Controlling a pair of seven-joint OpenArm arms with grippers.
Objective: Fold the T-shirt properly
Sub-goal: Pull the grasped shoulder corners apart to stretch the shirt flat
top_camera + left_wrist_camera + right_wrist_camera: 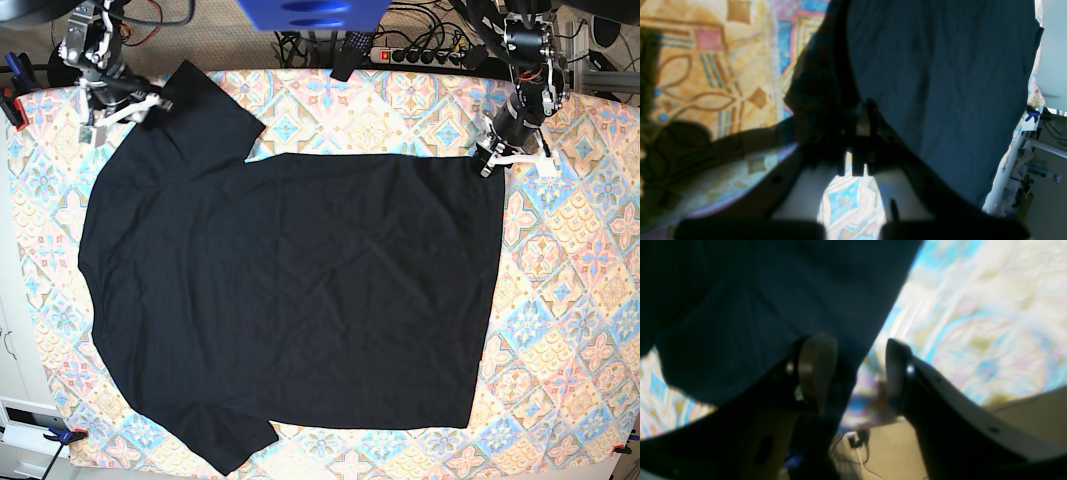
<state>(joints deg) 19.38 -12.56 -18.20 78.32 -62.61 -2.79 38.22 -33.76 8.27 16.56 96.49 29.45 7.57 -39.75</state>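
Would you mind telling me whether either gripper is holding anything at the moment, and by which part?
The left gripper is shut on the T-shirt at its hem corner. The right gripper stands open at the sleeve, gripping nothing.

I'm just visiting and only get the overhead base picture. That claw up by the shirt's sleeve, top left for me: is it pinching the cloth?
Observer: No. Its own wrist camera shows the right gripper open, fingers well apart, with the T-shirt edge running between them.
Operator: And the other claw, at the hem corner?
Observer: The left gripper is shut, and dark cloth gathers right at its tips, so it looks pinched there.
Operator: Does either small camera see anything beyond the table?
Observer: Yes. The right wrist view looks past the table edge to a pale cable on a beige floor.
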